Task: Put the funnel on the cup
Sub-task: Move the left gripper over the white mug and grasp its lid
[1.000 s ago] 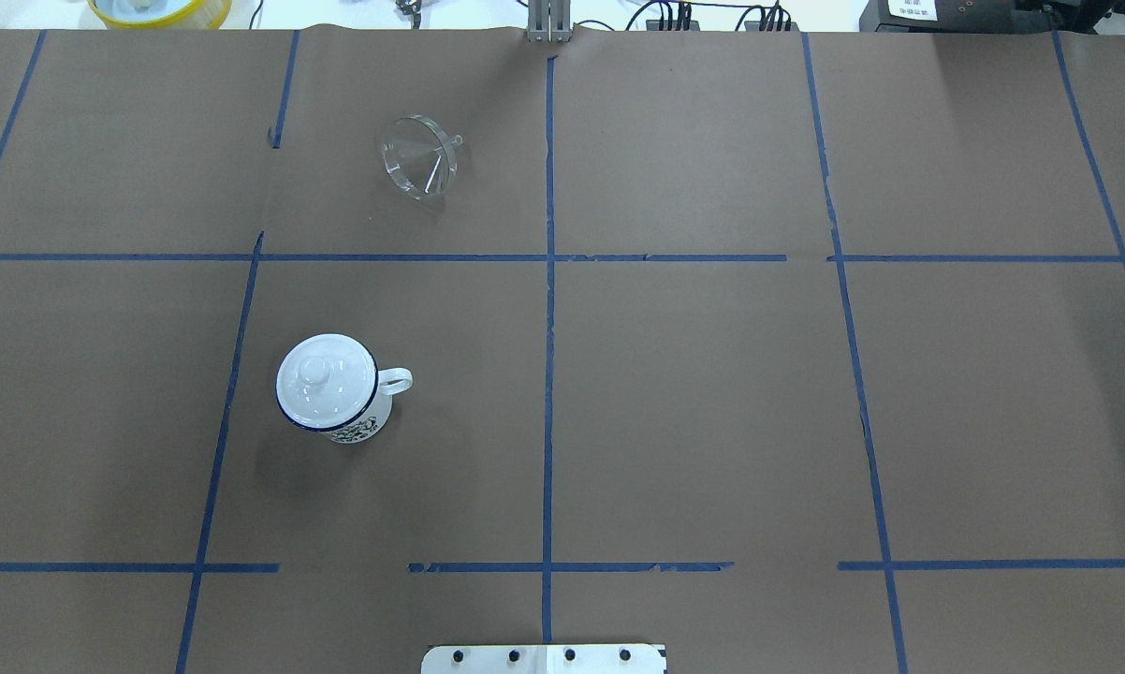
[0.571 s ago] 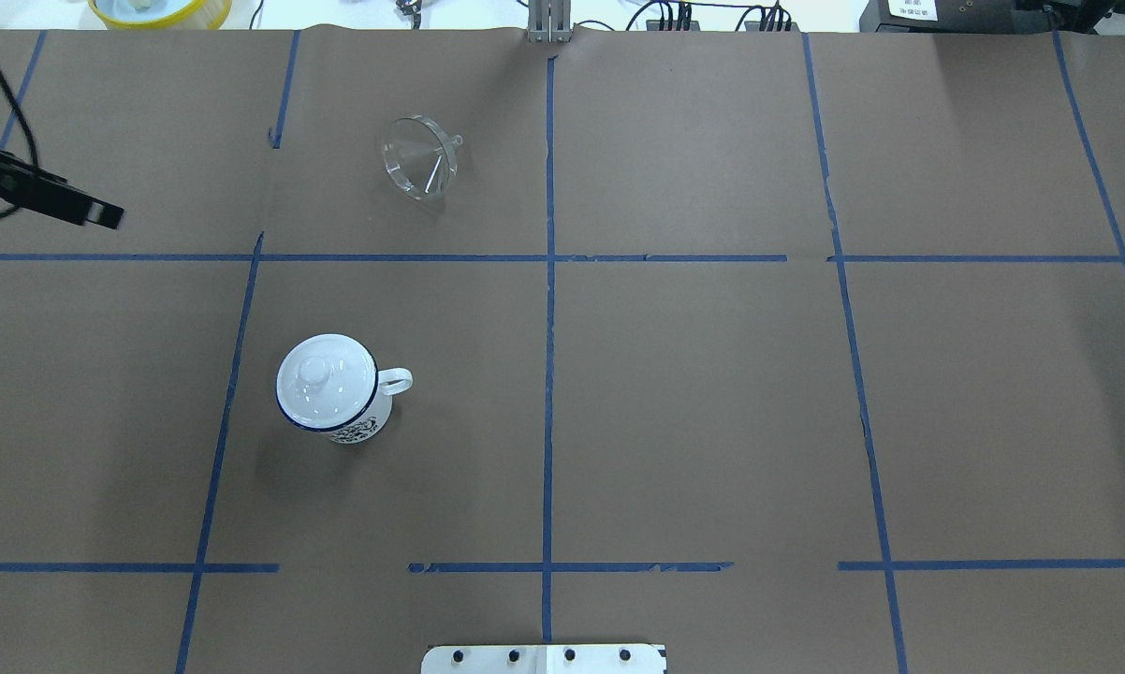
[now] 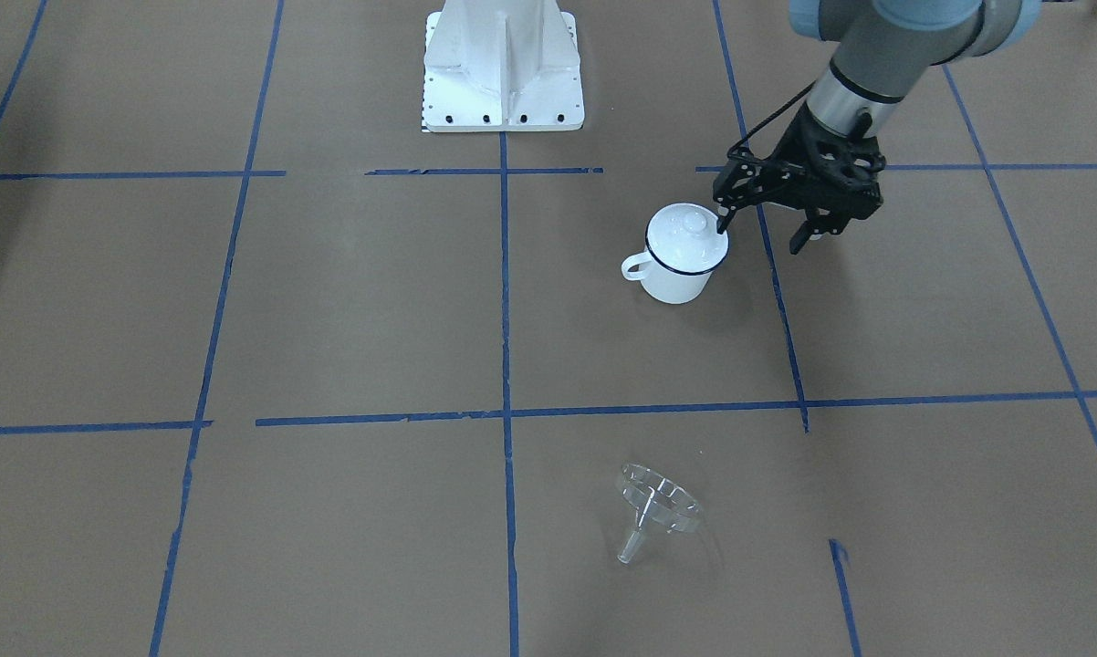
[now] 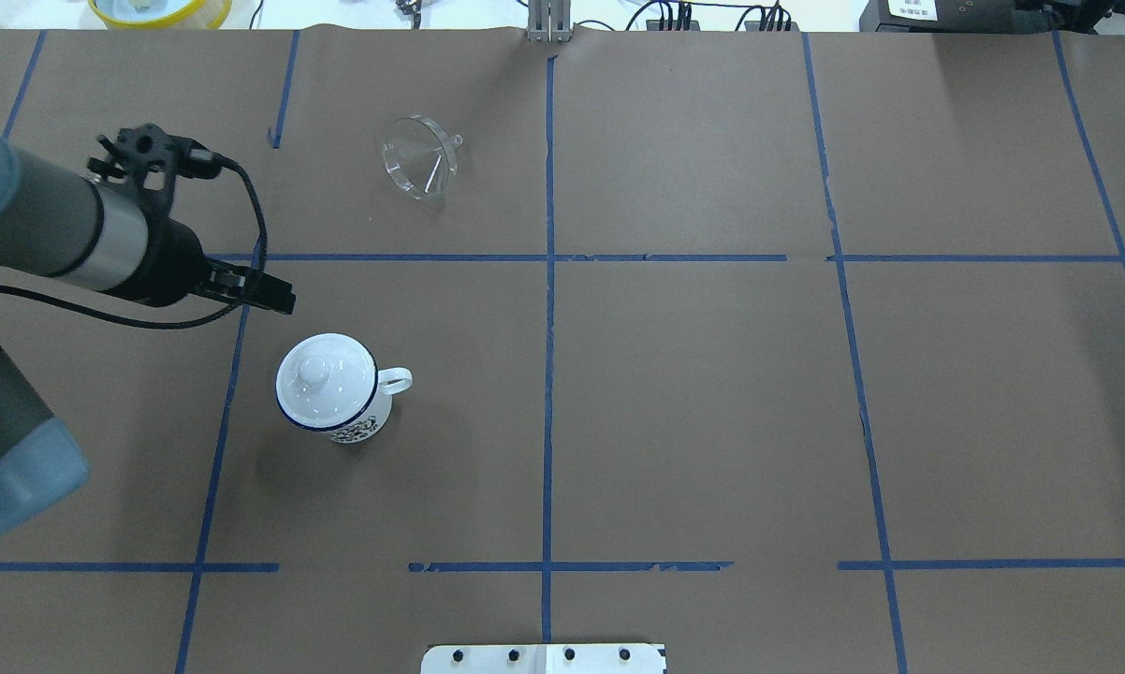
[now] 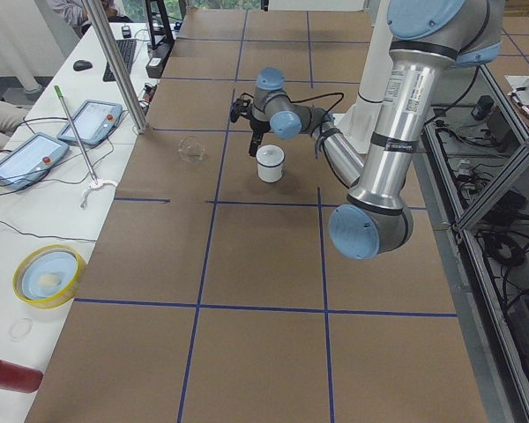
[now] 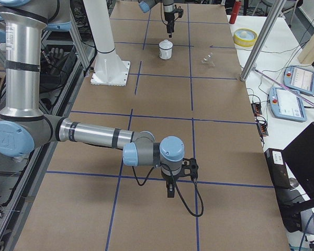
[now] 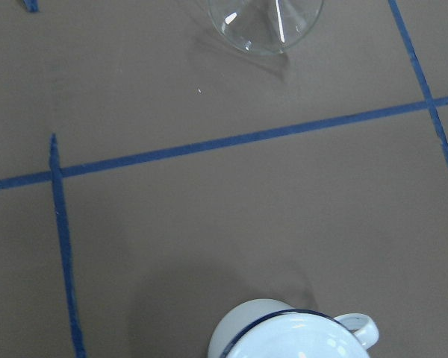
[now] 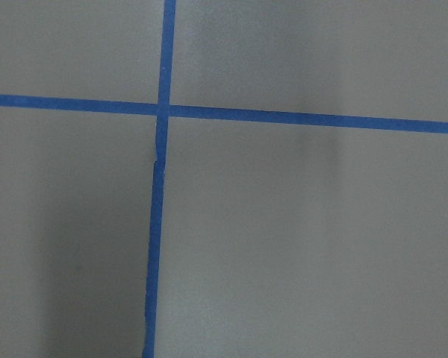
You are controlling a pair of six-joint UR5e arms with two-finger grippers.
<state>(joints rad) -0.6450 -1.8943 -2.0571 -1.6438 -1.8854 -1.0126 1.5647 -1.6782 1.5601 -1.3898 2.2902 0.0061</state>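
Brown table [image 4: 712, 402], blue tape grid [image 4: 548, 374].
White mug [image 4: 375, 412], dark blue rim, dark print low on its side; white lid [image 4: 314, 379]; clear funnel [image 4: 419, 157].

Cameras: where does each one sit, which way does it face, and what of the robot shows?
Front-facing: across the table, facing the base; left arm, open left gripper by the cup.
Overhead: behind the robot, looking down; left arm from view's left.
Exterior left: table end; left arm near.
Exterior right: opposite end; right arm near, right gripper above tape lines.
Left wrist: looks down at cup and funnel; no gripper.
Right wrist: tape lines only.
Front-facing and overhead share cup, funnel, left arm.
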